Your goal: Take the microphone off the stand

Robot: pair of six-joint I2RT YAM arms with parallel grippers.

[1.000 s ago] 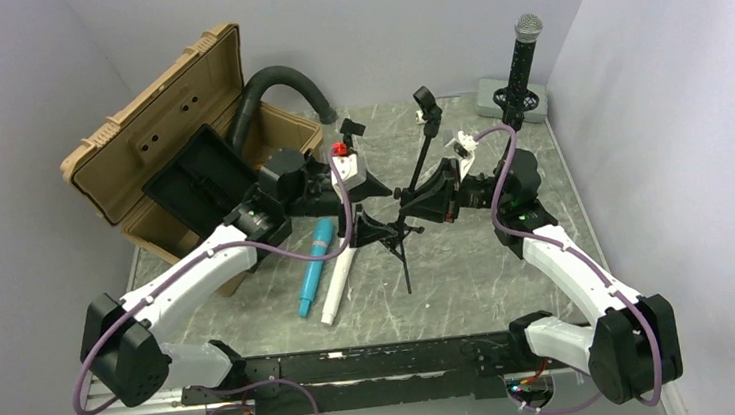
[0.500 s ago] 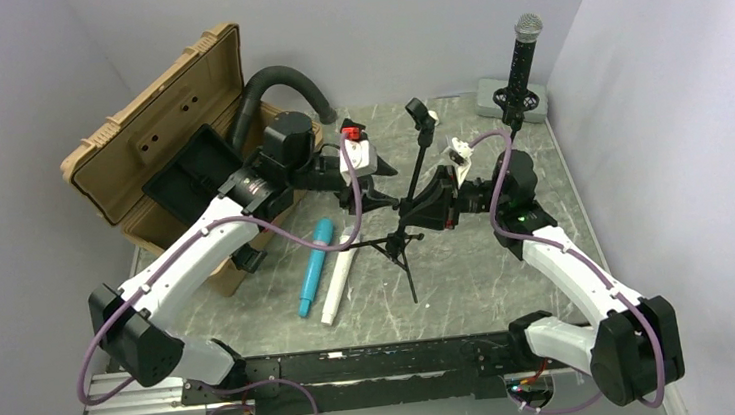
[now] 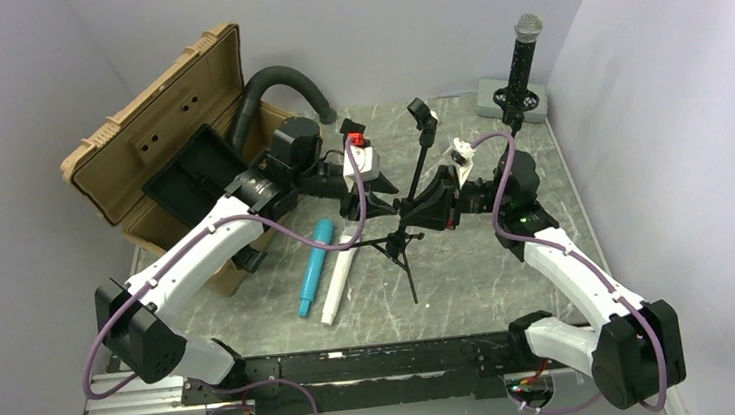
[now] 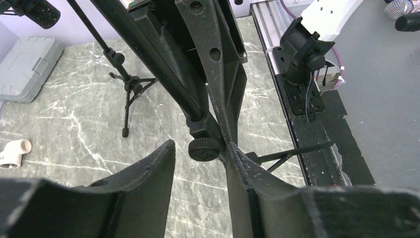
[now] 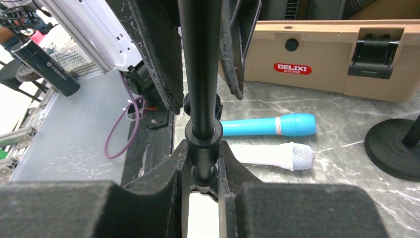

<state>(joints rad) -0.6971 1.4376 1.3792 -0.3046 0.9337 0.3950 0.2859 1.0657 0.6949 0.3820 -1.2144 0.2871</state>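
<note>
A black tripod stand [image 3: 401, 237] is held up over mid-table, its clip [image 3: 423, 114] at the top holding nothing. My right gripper [image 3: 427, 207] is shut on its pole [image 5: 200, 74], fingers either side of the collar in the right wrist view [image 5: 203, 148]. My left gripper [image 3: 363, 200] is open, and the stand's knob [image 4: 204, 148] sits between its fingers [image 4: 151, 168]. A black microphone [image 3: 523, 53] with a silver head stands upright in another stand [image 3: 512, 104] at the back right, away from both grippers. It shows at the top left of the left wrist view [image 4: 34, 11].
A blue microphone [image 3: 313, 264] and a white microphone [image 3: 338, 282] lie side by side left of the tripod. An open tan case [image 3: 176, 134] and a black hose [image 3: 277, 80] are at the back left. A grey box [image 3: 504, 90] sits behind the far stand. A round black base [image 5: 393, 146] shows in the right wrist view.
My left gripper has moved only a little, still at the stand's joint. The stand has hardly moved in my right gripper.
</note>
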